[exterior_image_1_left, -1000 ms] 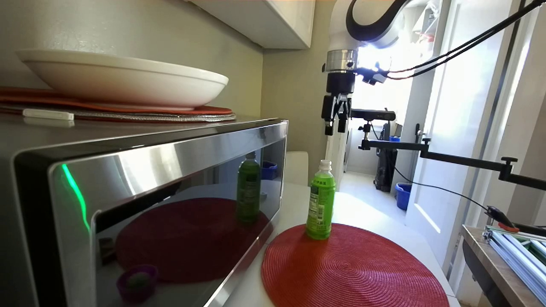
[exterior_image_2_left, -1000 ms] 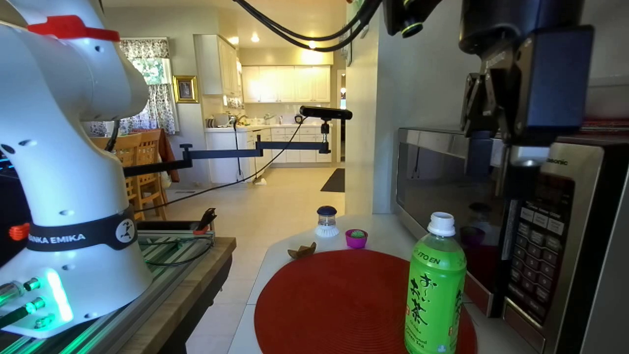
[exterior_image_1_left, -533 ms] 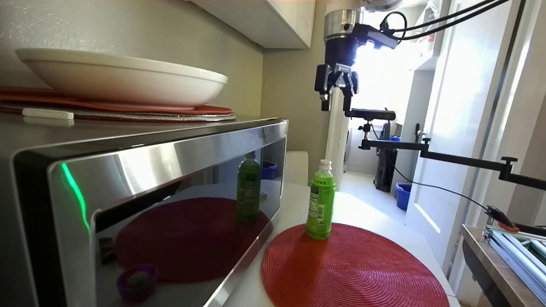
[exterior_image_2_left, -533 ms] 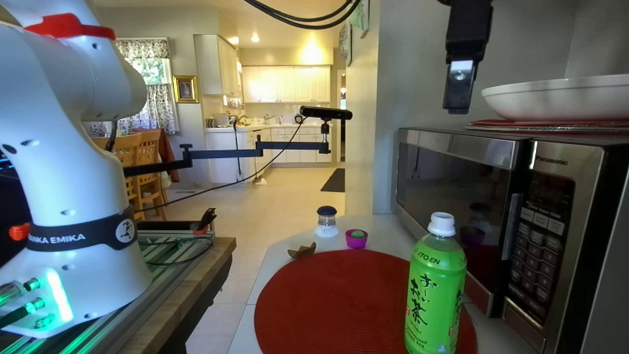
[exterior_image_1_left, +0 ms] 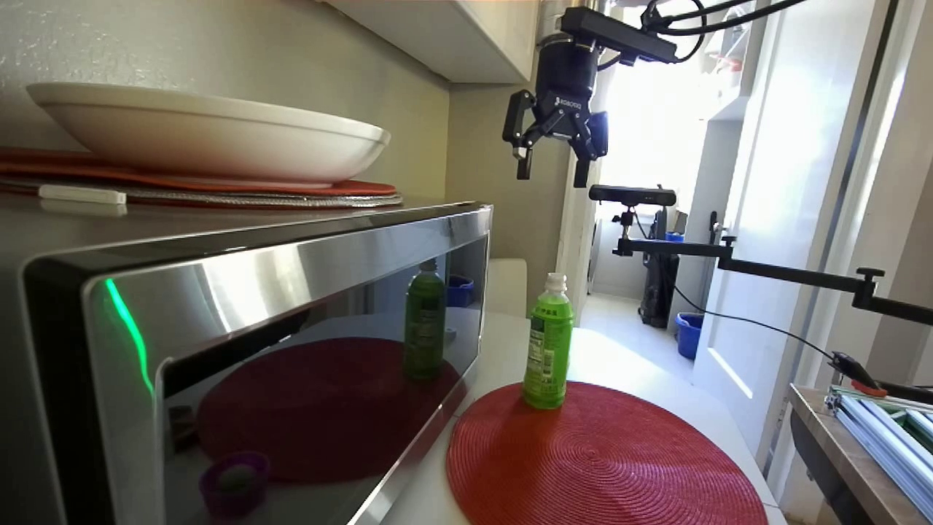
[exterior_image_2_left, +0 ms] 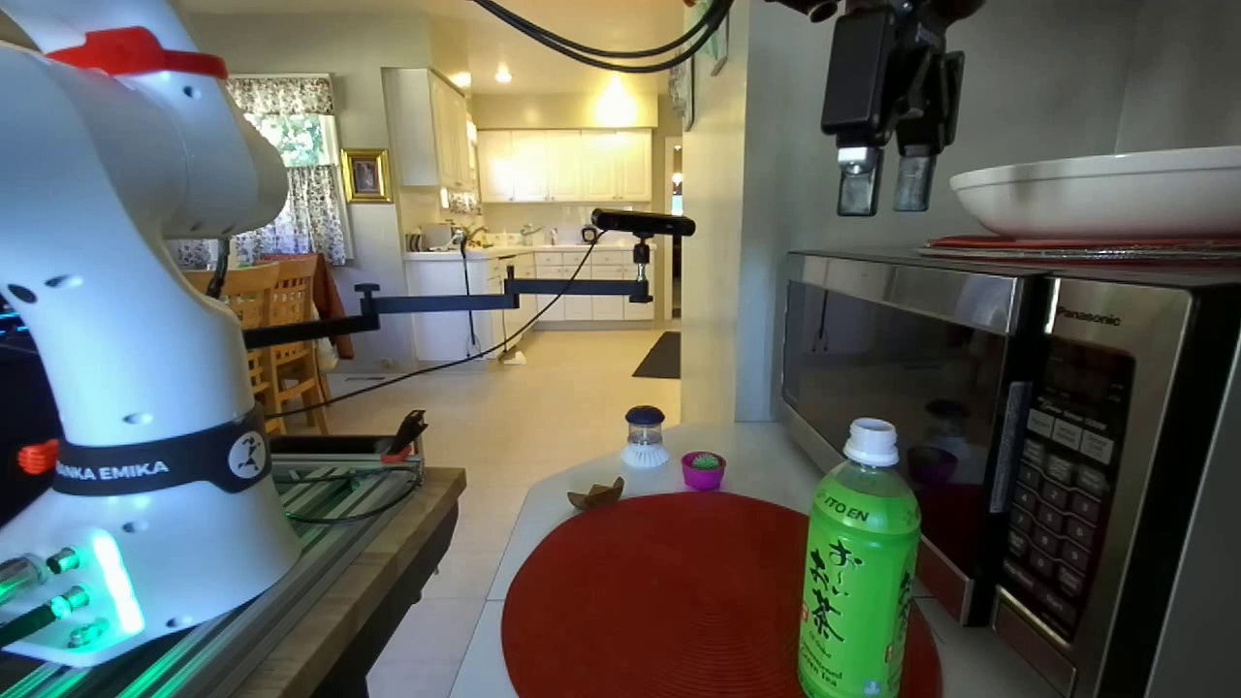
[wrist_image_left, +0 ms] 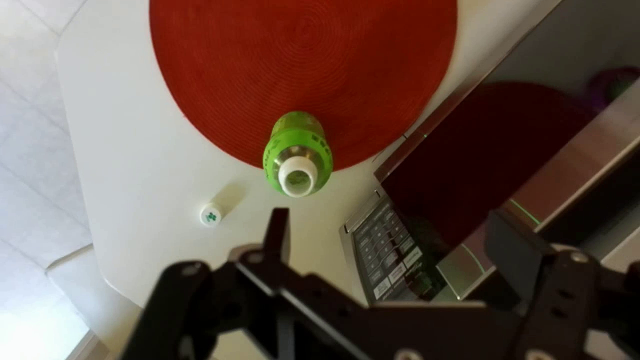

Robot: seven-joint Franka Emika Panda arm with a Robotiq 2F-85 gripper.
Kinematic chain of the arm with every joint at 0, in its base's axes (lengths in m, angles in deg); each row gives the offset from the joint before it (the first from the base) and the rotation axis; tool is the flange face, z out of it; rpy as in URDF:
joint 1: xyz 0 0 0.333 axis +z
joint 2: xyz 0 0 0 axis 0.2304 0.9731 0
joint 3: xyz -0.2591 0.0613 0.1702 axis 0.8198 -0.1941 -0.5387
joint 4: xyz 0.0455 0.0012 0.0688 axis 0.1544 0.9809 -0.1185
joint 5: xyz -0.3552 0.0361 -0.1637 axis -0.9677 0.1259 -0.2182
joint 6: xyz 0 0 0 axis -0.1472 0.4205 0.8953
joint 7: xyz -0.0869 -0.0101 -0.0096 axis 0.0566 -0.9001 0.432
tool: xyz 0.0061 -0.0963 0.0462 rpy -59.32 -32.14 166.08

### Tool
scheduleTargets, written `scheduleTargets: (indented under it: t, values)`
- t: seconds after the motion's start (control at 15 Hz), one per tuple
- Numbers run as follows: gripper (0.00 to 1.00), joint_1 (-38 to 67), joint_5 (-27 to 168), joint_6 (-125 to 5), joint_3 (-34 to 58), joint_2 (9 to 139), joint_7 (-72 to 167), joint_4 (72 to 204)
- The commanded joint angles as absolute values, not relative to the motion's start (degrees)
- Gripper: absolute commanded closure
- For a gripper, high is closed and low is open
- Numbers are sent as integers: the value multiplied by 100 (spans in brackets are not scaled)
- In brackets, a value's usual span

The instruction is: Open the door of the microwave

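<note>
"How did the Robotiq gripper (exterior_image_1_left: 552, 172) stand?"

"Released. In both exterior views its fingers (exterior_image_2_left: 859, 192) pointed down, parted, with wall (exterior_image_2_left: 805, 145) showing through the gap."

"And the microwave door (exterior_image_2_left: 897, 325)?"

"It lay across the front of the Panasonic microwave (exterior_image_2_left: 1168, 359), right beside the keypad (exterior_image_2_left: 1062, 475). The fingertips hung higher than the microwave, apart from the door. Whether it was latched, I couldn't tell."

"What did its dark glass (exterior_image_1_left: 335, 408) mirror?"

"The Ito En green tea bottle (exterior_image_1_left: 549, 350) and the round red placemat (exterior_image_1_left: 598, 452) it stood on, upright, at the rim. The wrist view put a white cap (wrist_image_left: 211, 215) on the white table (wrist_image_left: 125, 150), near that bottle."

"Anything on top of the microwave?"

"A wide white bowl (exterior_image_1_left: 211, 138), resting on stacked mats (exterior_image_1_left: 364, 191), with a small white bar (exterior_image_1_left: 82, 195) just beside them."

"And beyond the placemat?"

"In an exterior view, a blue-topped brush (exterior_image_2_left: 645, 436) and a magenta cup (exterior_image_2_left: 703, 479) sat near each other, the cup holding something green (exterior_image_2_left: 706, 460), too small to name."
</note>
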State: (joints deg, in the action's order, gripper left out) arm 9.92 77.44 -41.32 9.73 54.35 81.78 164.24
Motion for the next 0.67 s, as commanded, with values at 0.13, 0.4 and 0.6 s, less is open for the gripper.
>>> scheduleTargets:
  t: [0.13, 0.4, 0.6]
  values:
    - [0, 1077, 7719, -4566, 885, 5567, 9295, 16403]
    - [0, 1105, 7435, -4482, 866, 5738, 9968, 16325]
    - [0, 1114, 7495, -4592, 891, 5716, 9805, 16408]
